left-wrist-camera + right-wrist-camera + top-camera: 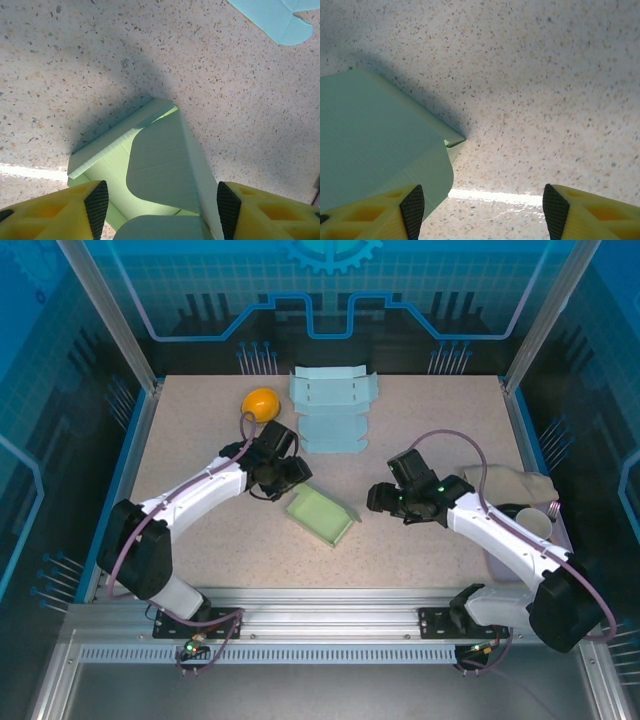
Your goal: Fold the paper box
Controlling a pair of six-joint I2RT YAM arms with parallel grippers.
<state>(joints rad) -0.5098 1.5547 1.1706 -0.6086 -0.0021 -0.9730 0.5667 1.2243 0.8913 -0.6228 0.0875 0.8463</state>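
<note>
The pale green paper box (pixel 320 515) lies partly folded at the table's middle, between both arms. My left gripper (pixel 290 476) is at its far left end. In the left wrist view the left gripper (pixel 161 205) is open, and the box (pixel 160 155) with its rounded flaps sits between the fingertips (pixel 96 204), which stand apart from it. My right gripper (pixel 378 498) hovers just right of the box. In the right wrist view the right gripper (pixel 483 207) is open over bare table, with the box's side flap (pixel 380 150) beside its left finger.
Flat light blue box sheets (pixel 333 405) lie at the back centre; a corner of a blue sheet (pixel 275 17) shows from the left wrist. An orange ball (pixel 261 402) sits back left. A beige cloth (pixel 510 485) and a white cup (pixel 535 523) are on the right.
</note>
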